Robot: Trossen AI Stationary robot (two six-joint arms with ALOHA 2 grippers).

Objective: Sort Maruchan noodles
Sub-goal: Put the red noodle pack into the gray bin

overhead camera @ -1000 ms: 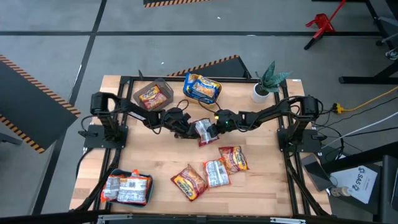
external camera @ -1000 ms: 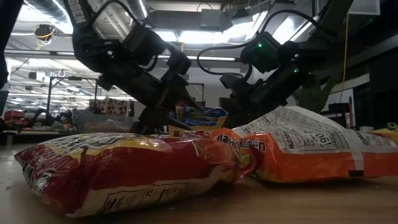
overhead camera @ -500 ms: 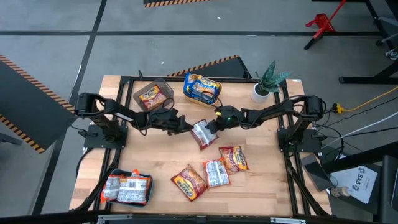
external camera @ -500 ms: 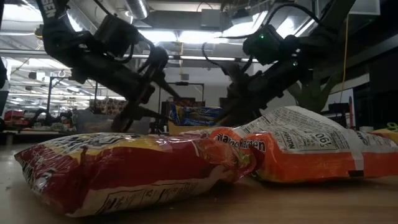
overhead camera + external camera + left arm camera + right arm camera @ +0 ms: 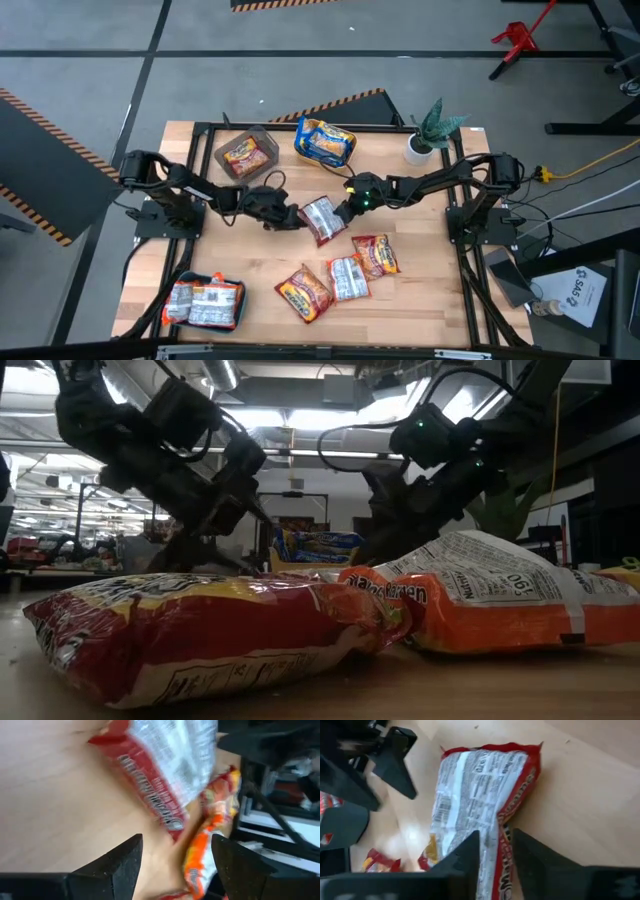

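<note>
High view — silver-red packet (image 5: 321, 218) flat between both spread jaws — neither pinching.

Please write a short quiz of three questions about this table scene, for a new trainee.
1. True or false: the packet with the silver-white side up lies in the middle of the table, between the left tool and the right tool.
2. Which bin holds blue-yellow packets? A) grey bin B) yellow bin C) teal bin
3. How many loose packets lie together on the table's near part, apart from the middle one?

Key:
1. True; in both wrist views the fingers stand apart with nothing gripped.
2. B.
3. Three: one, a second and a third.
</note>
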